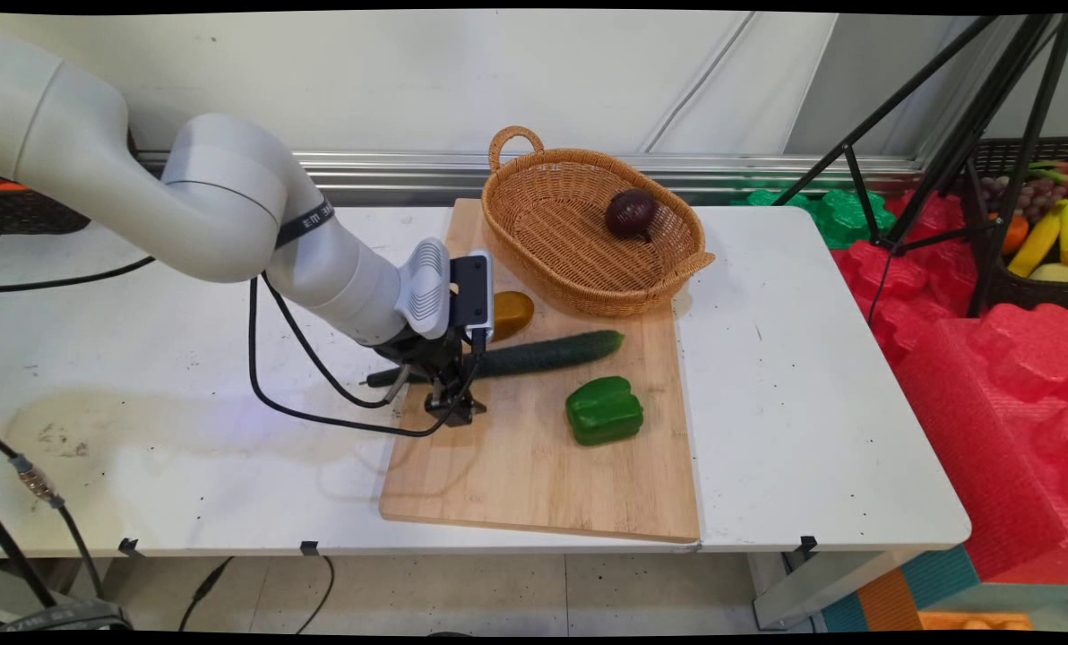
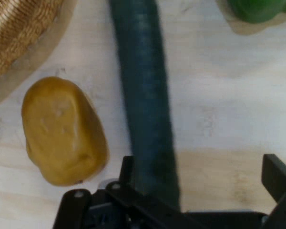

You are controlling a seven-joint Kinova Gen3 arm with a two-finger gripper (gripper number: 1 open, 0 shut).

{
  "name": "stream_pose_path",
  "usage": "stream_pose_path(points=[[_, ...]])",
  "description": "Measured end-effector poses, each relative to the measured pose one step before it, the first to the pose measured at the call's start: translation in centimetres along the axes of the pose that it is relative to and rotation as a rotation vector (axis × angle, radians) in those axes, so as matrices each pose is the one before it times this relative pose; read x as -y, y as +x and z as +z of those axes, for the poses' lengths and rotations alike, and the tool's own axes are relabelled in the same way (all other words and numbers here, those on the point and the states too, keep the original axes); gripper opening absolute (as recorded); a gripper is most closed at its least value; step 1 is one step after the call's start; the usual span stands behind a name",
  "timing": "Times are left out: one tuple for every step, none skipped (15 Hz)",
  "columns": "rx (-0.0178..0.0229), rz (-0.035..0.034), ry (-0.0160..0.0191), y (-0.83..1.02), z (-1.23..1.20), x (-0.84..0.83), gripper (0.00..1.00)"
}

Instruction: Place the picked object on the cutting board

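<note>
White tabletop carries a rectangular light wooden cutting board, backed by a pale wall with a metal rail. On the board lies a long dark green cucumber, stretched lengthwise across the middle. The black two-finger gripper sits low over the cucumber's left end. In the hand view the cucumber runs up from between the gripper's spread fingers, one at each side of it; no contact with either is visible. This placement appears to line the jaws across the cucumber's narrow width.

Just beside the cucumber, toward the wall, lies a smooth yellow-brown potato, partly hidden by the wrist in the main view and fully shown in the hand view. A blocky green bell pepper rests on the board near the cucumber's other side, apart from it.

An oval woven wicker basket with loop handles stands on the board's far end. It holds one dark red-purple round onion, resting against its far inner wall.
</note>
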Motion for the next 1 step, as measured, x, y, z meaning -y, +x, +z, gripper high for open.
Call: stream_pose_path(points=[[0.00163, -0.00019, -0.003, -0.151, 0.061, 0.019, 1.0]])
